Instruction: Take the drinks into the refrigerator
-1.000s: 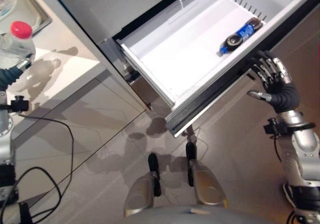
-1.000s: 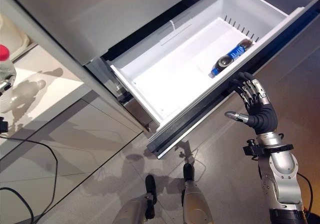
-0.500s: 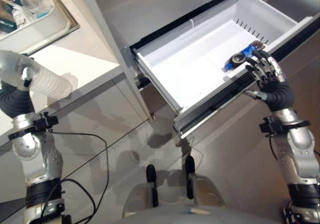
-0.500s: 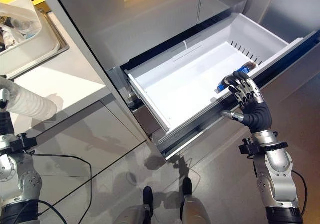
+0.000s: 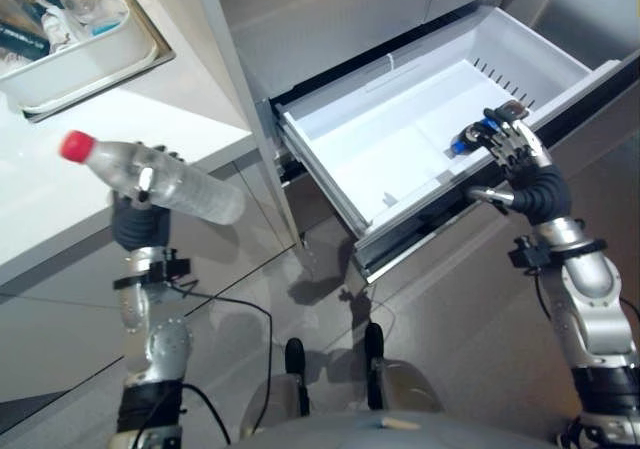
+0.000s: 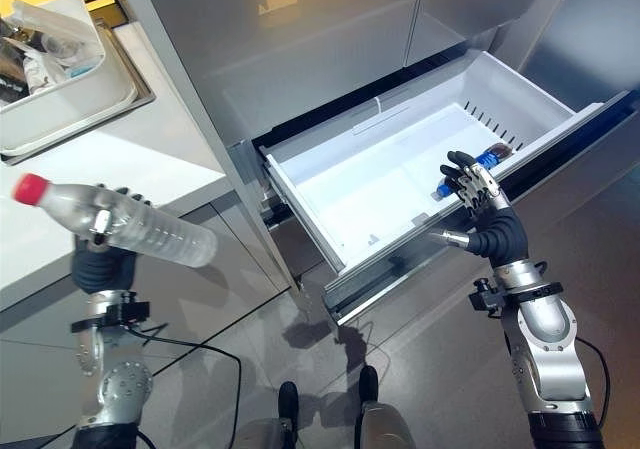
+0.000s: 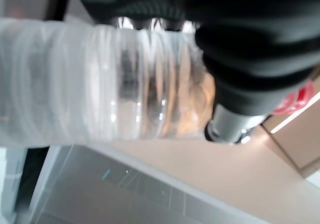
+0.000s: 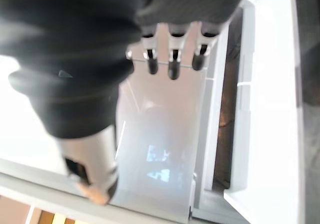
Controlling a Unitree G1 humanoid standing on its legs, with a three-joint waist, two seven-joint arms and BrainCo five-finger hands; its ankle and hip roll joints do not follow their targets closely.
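A clear plastic bottle [image 5: 160,177] with a red cap lies tilted in my left hand [image 5: 138,225], which is shut round its middle, out over the floor in front of the counter. Up close, the ribbed clear bottle [image 7: 100,89] sits under the hand's dark cover [image 7: 250,34]. The fridge's white drawer [image 5: 385,149] stands pulled out. By its front rim, towards the right, lies a dark bottle with a blue label [image 6: 491,155], partly hidden by my right hand [image 5: 515,154]. That hand is open, fingers [image 8: 172,67] spread, over the drawer's front rim.
A white counter [image 5: 50,179] runs along the left, with a tray [image 5: 90,64] of small items at its back. Grey fridge doors [image 5: 330,9] rise above the drawer. The pulled-out drawer juts over the tiled floor [image 5: 470,299].
The camera has shifted. My left arm has swung the bottle away from the counter's edge towards the middle, cap pointing left. My right hand has risen from below the drawer front to its rim.
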